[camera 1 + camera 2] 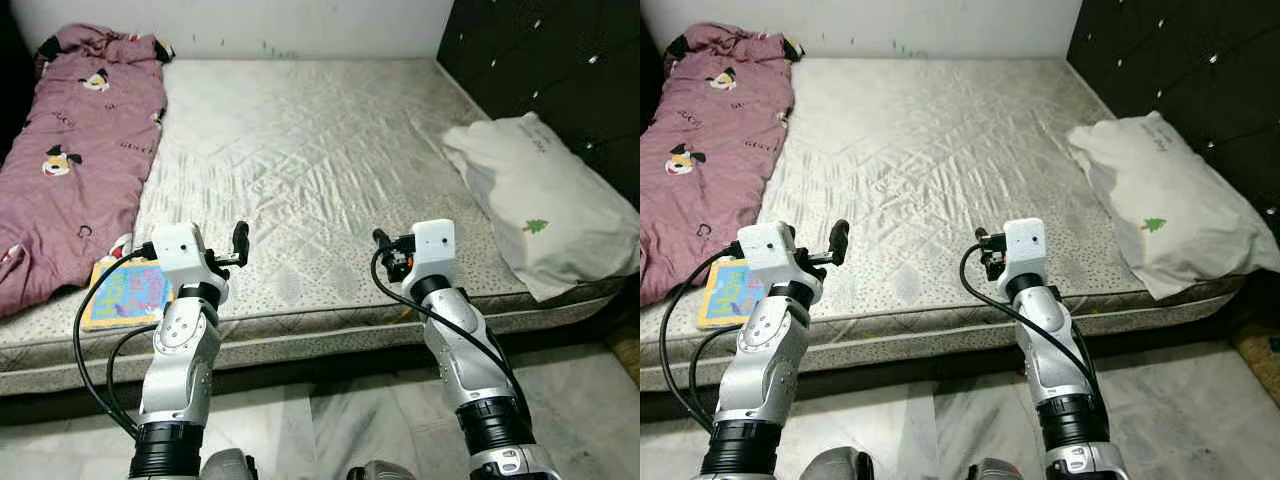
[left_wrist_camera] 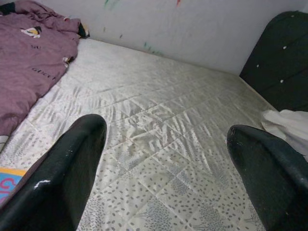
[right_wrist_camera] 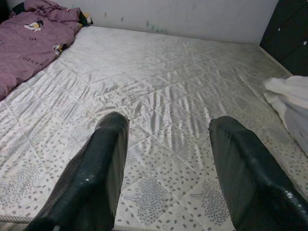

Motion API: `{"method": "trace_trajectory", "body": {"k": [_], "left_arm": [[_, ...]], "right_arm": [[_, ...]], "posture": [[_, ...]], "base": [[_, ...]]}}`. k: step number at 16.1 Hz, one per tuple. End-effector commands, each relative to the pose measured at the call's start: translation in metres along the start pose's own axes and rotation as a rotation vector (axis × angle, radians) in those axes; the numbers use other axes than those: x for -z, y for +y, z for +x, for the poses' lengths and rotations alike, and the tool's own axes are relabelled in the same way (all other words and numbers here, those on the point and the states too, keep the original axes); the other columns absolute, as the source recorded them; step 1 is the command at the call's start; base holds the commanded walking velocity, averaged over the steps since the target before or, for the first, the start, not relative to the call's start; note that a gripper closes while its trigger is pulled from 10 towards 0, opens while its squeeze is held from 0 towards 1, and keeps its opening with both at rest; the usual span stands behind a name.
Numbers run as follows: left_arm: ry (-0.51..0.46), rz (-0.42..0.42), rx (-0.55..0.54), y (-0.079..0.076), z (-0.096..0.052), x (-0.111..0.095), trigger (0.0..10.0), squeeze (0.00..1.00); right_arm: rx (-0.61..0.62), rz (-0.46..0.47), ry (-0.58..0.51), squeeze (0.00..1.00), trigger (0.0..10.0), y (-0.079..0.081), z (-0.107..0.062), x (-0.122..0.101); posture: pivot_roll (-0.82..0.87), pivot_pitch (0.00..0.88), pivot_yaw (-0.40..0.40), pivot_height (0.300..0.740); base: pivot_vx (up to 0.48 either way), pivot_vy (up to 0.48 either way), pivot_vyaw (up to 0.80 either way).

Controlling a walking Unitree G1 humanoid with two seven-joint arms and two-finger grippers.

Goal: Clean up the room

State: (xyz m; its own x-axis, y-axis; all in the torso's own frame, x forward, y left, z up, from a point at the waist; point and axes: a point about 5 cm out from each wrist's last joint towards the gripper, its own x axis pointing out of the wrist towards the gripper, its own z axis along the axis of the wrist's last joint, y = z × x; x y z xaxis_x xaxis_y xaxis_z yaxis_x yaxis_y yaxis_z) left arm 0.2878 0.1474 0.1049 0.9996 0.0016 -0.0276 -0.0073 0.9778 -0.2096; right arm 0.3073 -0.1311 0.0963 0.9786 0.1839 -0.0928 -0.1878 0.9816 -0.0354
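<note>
Quilted cream mattress [image 1: 300, 150]: one purple cartoon-print blanket [image 1: 75, 150] along left edge, one colourful book [image 1: 125, 293] at front-left corner, one white pillow [image 1: 545, 205] at right edge. Left gripper [image 2: 163, 159] and right gripper [image 3: 166, 144] both spread wide, empty, over front edge.

The mattress [image 1: 320, 170] is covered in a pale cream quilted fabric, marked with diamond stitching and printed with small grey speckles and tree shapes. At its left side a mauve-pink blanket [image 1: 75, 150] is patterned with cartoon figures in black, white and yellow. Beside the blanket a book [image 1: 125, 293] is printed in yellow, blue and pink. At the mattress's right side a white pillow [image 1: 540, 205] is marked with a small green tree. The headboard [image 1: 560, 70] is black.
</note>
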Motion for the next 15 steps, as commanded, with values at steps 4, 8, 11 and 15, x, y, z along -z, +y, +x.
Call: {"method": "trace_trajectory", "body": {"k": [4, 8, 11, 15], "left_arm": [[-0.018, 0.009, 0.010, -0.0029, 0.0009, -0.0043, 10.0, 0.00], [-0.024, 0.011, 0.025, -0.0042, 0.0005, -0.0047, 10.0, 0.00], [-0.013, 0.015, 0.023, -0.0042, 0.0004, -0.0027, 10.0, 0.00], [-0.023, 0.019, 0.036, -0.0056, 0.0001, -0.0042, 10.0, 0.00]], "right_arm": [[0.008, -0.002, -0.009, 0.00, 10.0, -0.0029, -0.0002, -0.0027], [0.002, -0.004, -0.009, 0.00, 10.0, -0.0025, -0.0001, -0.0024], [-0.005, -0.009, -0.009, 0.00, 10.0, -0.0015, -0.0008, -0.0016], [-0.011, -0.010, -0.019, 0.00, 10.0, -0.0011, -0.0007, -0.0030]], "posture": [[0.03, 0.000, -0.056, 0.740], [0.03, 0.000, -0.057, 0.740], [0.03, 0.000, -0.055, 0.740], [0.03, 0.000, -0.058, 0.740]], "base": [[0.000, 0.000, 0.00], [0.086, 0.000, 0.00], [0.106, 0.000, 0.00], [0.000, 0.000, 0.00]]}}
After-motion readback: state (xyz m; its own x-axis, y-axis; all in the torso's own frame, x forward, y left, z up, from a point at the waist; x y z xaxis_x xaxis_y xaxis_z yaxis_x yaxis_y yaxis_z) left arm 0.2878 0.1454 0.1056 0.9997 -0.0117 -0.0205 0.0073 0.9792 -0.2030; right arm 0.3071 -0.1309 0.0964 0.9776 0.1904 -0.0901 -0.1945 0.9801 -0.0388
